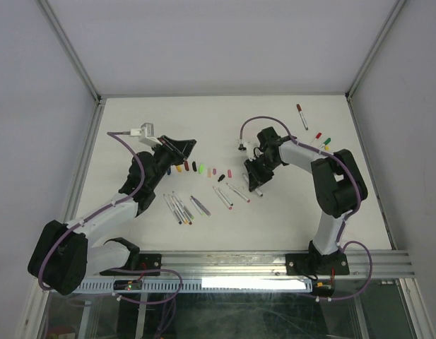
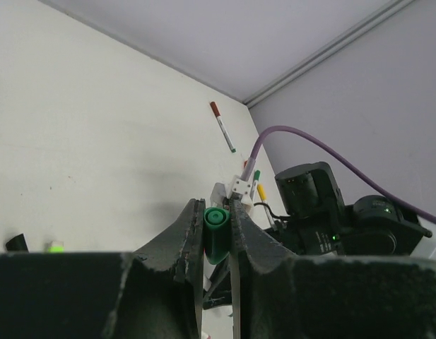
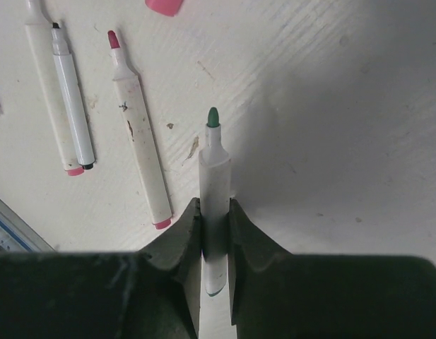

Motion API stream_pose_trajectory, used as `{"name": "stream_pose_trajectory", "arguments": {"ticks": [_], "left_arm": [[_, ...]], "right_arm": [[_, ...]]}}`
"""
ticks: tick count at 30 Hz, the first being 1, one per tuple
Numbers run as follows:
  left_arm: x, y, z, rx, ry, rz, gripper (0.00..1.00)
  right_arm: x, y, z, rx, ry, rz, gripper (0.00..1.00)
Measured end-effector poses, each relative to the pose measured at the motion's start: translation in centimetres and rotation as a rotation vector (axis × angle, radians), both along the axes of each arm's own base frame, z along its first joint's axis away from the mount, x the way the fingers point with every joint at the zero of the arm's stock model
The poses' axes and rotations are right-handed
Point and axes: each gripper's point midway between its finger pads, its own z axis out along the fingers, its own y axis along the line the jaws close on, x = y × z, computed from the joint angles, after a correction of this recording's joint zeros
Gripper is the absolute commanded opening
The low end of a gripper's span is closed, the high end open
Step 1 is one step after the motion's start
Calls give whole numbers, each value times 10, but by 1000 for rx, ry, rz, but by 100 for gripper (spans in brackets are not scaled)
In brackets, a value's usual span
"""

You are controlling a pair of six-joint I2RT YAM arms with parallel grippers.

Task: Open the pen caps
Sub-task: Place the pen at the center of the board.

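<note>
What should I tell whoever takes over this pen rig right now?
Left claw: shut on a green cap.
Right claw: shut on the green-tipped pen barrel, tip bare.
Done: loose caps lie in a row at centre, with bare pens in front of them.
Left: set both pieces down. A red-capped pen at far right and more pens just nearer look still capped.

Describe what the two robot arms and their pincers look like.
Both are white jointed links with bulky black joint housings, and purple cables loop along the left arm and the right arm. The left pincer and right pincer each have two dark, rough-textured wedge-shaped fingers.
</note>
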Motion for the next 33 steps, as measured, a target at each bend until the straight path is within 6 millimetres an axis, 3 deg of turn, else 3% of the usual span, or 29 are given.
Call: {"name": "stream_pose_trajectory", "arguments": {"ticks": [5, 13, 33], "left_arm": [[-16, -1, -9, -6, 18, -18, 0], [-38, -20, -14, 2, 39, -71, 0], [-64, -51, -25, 19, 60, -137, 0]], "right_arm": [[-6, 2, 0, -1, 32, -2, 17], [-13, 10, 1, 2, 65, 17, 30], [-8, 6, 7, 40, 70, -2, 37]]}}
